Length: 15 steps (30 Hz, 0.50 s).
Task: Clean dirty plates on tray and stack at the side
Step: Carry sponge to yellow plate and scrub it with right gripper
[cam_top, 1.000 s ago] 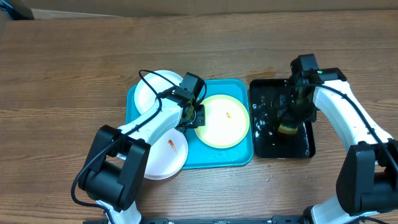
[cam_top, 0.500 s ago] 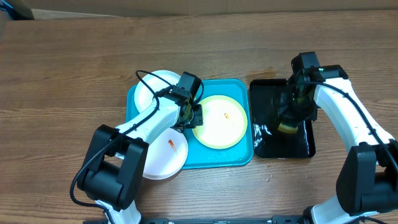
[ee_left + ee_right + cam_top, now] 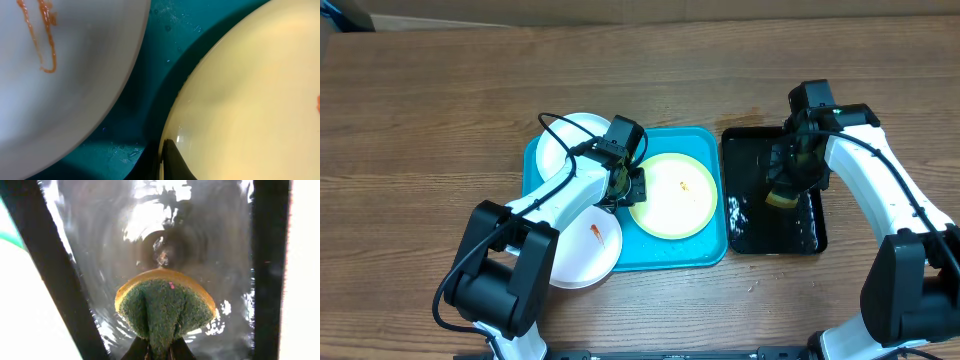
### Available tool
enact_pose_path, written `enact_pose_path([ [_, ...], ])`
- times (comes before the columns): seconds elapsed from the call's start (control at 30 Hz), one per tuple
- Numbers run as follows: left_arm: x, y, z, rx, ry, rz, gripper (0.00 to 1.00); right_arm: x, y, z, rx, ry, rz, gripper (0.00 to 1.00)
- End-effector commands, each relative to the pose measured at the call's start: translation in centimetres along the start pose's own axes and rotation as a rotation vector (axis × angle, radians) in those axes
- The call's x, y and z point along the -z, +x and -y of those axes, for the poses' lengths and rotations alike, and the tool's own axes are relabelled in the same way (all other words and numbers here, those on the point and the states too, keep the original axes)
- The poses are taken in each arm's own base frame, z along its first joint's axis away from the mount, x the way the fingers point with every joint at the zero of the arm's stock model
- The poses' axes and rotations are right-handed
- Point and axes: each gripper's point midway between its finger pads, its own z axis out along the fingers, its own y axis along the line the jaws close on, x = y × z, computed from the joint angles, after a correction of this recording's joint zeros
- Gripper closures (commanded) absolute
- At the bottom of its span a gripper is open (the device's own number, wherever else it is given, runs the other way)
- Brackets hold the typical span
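Note:
The turquoise tray (image 3: pixel 665 256) lies at mid table. The pale yellow-green rimmed plate (image 3: pixel 675 200) sits on its right half with a small orange smear. A white plate (image 3: pixel 568 145) lies at the tray's far left corner. A second white plate (image 3: pixel 582 250) with an orange smear overhangs the near left edge. My left gripper (image 3: pixel 632 186) is shut on the yellow-green plate's left rim. In the left wrist view one finger (image 3: pixel 169 159) lies on that plate (image 3: pixel 250 100), next to the smeared white plate (image 3: pixel 65 85). My right gripper (image 3: pixel 790 180) is shut on a sponge (image 3: pixel 165 307).
A black tray (image 3: pixel 750 228) with water on its floor (image 3: pixel 165 225) stands just right of the turquoise tray. The sponge (image 3: pixel 782 197), yellow with a green scrub face, hangs over it. Bare wooden table (image 3: pixel 440 110) surrounds both trays.
The yellow-green plate has shifted slightly left in my left gripper. My right gripper has drawn the sponge a little up and away from the black tray's wet floor.

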Motion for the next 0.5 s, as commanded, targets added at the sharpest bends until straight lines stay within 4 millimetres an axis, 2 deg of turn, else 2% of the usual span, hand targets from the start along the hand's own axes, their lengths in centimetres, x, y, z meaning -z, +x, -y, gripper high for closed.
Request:
enact_pose_path([
  [0.0, -0.7, 0.4, -1.4, 0.022, -0.05, -0.017, 0.96, 1.5, 0.0, -3.5, 0.09, -0.158, 0.009, 0.96],
  [0.1, -0.7, 0.4, -1.3, 0.022, -0.048, -0.014, 0.96, 1.8, 0.2, -6.0, 0.158, -0.267, 0.011, 0.96],
  [0.27, -0.7, 0.4, -1.4, 0.022, -0.049, -0.015, 0.96, 3.7, 1.0, -12.2, 0.292, -0.551, 0.02, 0.96],
  [0.33, -0.7, 0.3, -1.3, 0.023, -0.048, -0.013, 0.96, 3.7, 1.3, -13.9, 0.355, -0.547, 0.047, 0.96],
  [0.47, -0.7, 0.3, -1.3, 0.022, -0.047, -0.011, 0.96, 2.0, 1.8, -15.2, 0.444, -0.404, 0.106, 0.96],
])
